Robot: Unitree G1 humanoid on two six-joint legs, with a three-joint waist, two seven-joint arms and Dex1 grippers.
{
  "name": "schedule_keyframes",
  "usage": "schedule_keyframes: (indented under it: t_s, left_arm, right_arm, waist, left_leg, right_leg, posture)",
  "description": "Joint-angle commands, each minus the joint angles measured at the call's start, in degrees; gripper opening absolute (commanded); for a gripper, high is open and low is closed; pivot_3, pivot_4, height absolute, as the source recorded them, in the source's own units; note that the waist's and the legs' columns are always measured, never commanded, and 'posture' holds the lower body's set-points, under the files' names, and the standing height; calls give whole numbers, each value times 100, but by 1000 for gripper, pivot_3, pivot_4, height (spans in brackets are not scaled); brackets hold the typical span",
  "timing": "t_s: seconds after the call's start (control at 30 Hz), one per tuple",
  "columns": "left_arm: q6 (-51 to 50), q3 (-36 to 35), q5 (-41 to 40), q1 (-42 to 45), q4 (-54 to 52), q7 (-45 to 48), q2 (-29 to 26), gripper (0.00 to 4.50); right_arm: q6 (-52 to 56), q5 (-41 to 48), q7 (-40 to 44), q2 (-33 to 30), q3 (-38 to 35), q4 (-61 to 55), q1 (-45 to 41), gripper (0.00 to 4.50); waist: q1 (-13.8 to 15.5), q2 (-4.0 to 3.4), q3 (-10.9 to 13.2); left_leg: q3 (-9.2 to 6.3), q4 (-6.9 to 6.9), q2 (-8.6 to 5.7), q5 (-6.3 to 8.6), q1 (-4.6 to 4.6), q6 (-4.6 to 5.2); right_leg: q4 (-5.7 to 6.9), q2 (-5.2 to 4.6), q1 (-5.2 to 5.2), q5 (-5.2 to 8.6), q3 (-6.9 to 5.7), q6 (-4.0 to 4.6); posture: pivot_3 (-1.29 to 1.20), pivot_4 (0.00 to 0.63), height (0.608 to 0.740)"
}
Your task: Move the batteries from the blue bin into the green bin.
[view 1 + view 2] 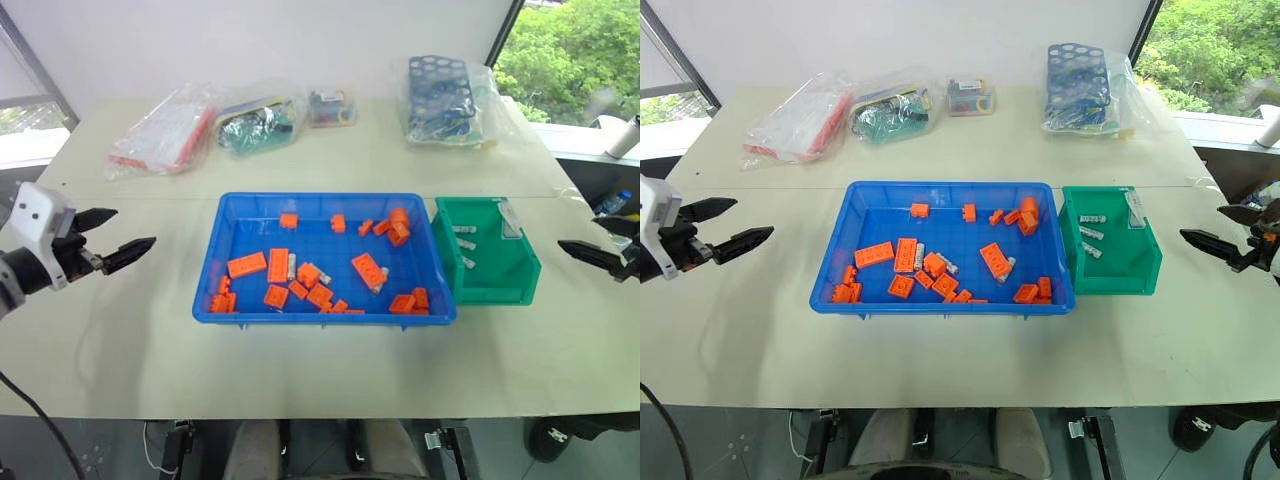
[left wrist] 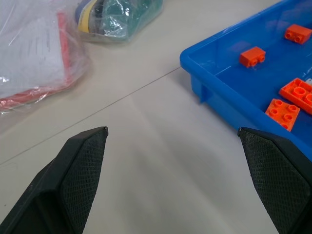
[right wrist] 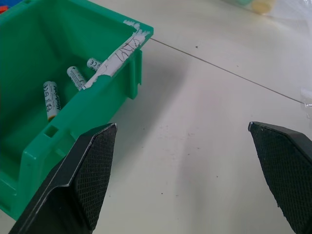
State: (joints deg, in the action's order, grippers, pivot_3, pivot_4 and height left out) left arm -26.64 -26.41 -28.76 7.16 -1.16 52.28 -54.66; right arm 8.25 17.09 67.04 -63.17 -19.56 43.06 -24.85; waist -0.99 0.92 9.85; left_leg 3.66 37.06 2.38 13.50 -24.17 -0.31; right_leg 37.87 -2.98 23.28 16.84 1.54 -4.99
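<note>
— Both sets of jaws spread wide, nothing held: left gripper (image 1: 112, 232) and right gripper (image 1: 1220, 228) flank the bins.

— Batteries (image 1: 1091, 233) lie in the tall-walled green bin (image 1: 1140, 275); more hide among knobbly orange bricks (image 1: 904, 254) in the shallow blue bin (image 1: 940, 304). Crinkly plastic bags (image 1: 800, 127) sit behind.

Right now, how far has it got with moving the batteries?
Done: three batteries lie in the green bin. In hand: nothing; the left gripper and right gripper are open, out beside the bins. Left: a few batteries among orange bricks in the blue bin.
</note>
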Motion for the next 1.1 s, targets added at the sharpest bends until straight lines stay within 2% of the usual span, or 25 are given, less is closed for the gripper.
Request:
schedule_keyframes:
  t_s: [0.03, 0.37, 0.63, 0.83, 0.93, 1.0, 1.1]
  left_arm:
    - [113, -152, 26, 165, -37, -132, 2, 4500]
    - [18, -51, -81, 351, -114, -329, 232, 4500]
    - [-232, -11, -251, 135, -580, -137, 268, 4500]
    - [-659, 89, -654, 261, -992, 258, 73, 4500]
    - [-823, 184, -882, 261, -1327, 588, -86, 4500]
    - [-865, 285, -953, 247, -1560, 762, -192, 4500]
    - [-919, 426, -987, 320, -1707, 867, -279, 4500]
  right_arm:
    - [-165, 17, -25, -7, -82, 17, -74, 4447]
    - [-86, 42, -154, 11, -114, 353, -244, 4447]
    - [11, 8, -44, -134, 0, 97, -447, 4447]
    - [668, 354, 486, 41, 241, -1313, -534, 4447]
    - [1245, 651, 596, 215, 554, -2573, -636, 4447]
    - [1593, 670, 469, 546, 1101, -3470, -1048, 4447]
    - [2187, 555, 190, 1146, 1854, -4143, -1817, 4447]
  waist:
    - [1, 0, 0]
    - [4, 0, 0]
    - [-1, 0, 0]
    - [-15, -2, 1]
    - [-11, -2, 1]
    - [-29, -2, 1]
    - [-71, -7, 4]
  left_leg:
    - [0, 0, 0, 0, 0, 0]
    - [1, 2, 0, 0, 0, 0]
    - [2, 3, 1, 0, 0, 0]
    - [1, 4, 3, 0, 0, 0]
    - [0, 4, 4, 0, 0, 0]
    - [0, 4, 4, 0, 1, 0]
    - [0, 5, 10, 0, 0, 0]
  right_leg:
    - [0, 1, 0, 0, 0, 0]
    - [1, 6, -1, -5, 1, -10]
    - [3, 7, -1, -6, 2, -12]
    - [7, 9, 1, -7, 3, -13]
    - [8, 11, 2, -7, 3, -13]
    - [9, 10, 2, -7, 3, -13]
    - [15, 16, 10, -7, 7, -12]
  posture:
    - [0, 150, 739]
    - [0, 150, 739]
    - [0, 150, 739]
    - [0, 150, 739]
    - [0, 150, 739]
    - [0, 150, 739]
    - [0, 150, 739]
